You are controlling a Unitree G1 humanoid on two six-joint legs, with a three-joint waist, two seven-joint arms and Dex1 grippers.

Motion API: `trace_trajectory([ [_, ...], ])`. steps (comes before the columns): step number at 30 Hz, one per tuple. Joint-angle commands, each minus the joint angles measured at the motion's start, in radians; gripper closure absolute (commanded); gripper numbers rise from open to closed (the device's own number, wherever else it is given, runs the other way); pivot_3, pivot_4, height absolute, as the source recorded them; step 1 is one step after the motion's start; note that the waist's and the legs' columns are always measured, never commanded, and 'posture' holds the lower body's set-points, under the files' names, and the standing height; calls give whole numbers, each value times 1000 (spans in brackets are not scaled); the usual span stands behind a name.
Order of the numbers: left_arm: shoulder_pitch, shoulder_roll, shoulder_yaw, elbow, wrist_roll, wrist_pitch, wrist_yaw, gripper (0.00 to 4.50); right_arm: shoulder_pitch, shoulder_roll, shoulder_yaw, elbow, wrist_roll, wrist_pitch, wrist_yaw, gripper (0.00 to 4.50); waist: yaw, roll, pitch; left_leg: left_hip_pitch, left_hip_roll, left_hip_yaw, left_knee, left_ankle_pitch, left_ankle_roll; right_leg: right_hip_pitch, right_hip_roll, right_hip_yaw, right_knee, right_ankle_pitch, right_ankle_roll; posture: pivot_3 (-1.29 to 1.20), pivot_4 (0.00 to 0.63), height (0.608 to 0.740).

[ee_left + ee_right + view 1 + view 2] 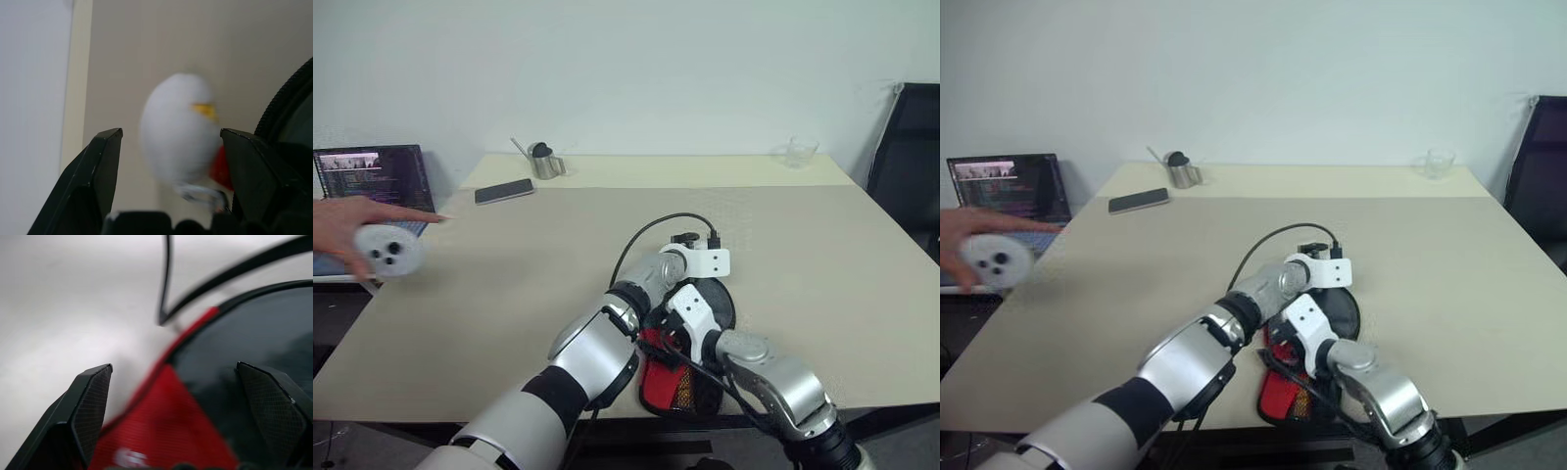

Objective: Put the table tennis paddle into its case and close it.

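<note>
Head views: one case (690, 377) lies at the near edge of the surface (803, 264), black w/ red panel and mesh patch, long axis running from near edge away, round end far, narrow end near. No separate paddle to be seen; prob. already inside, can't confirm. Both arms crowd over the case. Left hand (1337, 284) reaches across to the round far end; right hand (1278, 338) sits over the red near part. Elsewhere: one phone (504, 191), one metal cup (546, 163), one glass (800, 152), one laptop (374, 181), and a person's hand (357, 235) w/ a round white device (389, 252).

Left wrist view: left hand's fingers (100, 166) spread wide, gripping nothing. One white ball charm (178, 134) hangs between them, blurred, its ring beside a red bit at the case rim. The pull lies straight ahead, so left is nearer for zipping.

Right wrist view: right hand's fingers (90, 401) wide apart, empty, red panel and black face just beyond.
</note>
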Motion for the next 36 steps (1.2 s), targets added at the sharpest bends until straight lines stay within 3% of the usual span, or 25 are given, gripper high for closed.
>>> trace_trajectory([
  [1,-16,33,45,-28,-59,-76,-78,917,-30,-71,-73,-65,49,-7,74,0,0,0,0,0,0,0,0,0,0,0,0,0,0,0,0,0,150,740],
  [7,-35,104,140,-82,-193,-187,-296,917,6,-233,-185,-171,151,-11,202,0,1,0,2,-2,1,0,-1,0,0,-1,0,0,-3,0,0,0,150,740],
  [12,-32,218,205,-176,-303,-249,-531,917,53,-353,-304,-221,253,-25,315,0,1,0,4,-2,1,1,-1,-1,1,-1,0,0,-4,0,0,0,150,740],
  [17,36,502,271,-357,-494,-244,-1051,917,30,-420,-376,-93,212,-94,300,0,-16,2,5,0,5,5,-1,-2,1,-1,2,3,-2,0,-1,0,150,740],
  [21,186,678,316,-639,-703,-36,-1361,917,-40,-375,-358,95,87,-128,135,0,-11,3,5,1,6,4,-1,-2,1,-1,4,4,-2,0,-1,0,150,740],
  [24,345,807,302,-889,-832,130,-1398,917,-64,-329,-356,176,39,-147,55,0,-5,3,6,-1,6,3,0,-2,1,-2,3,6,-2,0,-2,0,150,740],
  [29,560,920,354,-1198,-930,336,-1360,917,-85,-264,-318,232,-26,-161,-29,0,9,4,6,-4,5,1,0,-2,1,-3,2,5,-4,0,-2,0,150,740],
  [36,670,972,399,-1349,-970,445,-1257,917,-112,-196,-252,269,-79,-191,-58,0,7,5,7,-2,6,1,0,-2,1,-2,3,5,-2,0,-2,0,150,740],
])
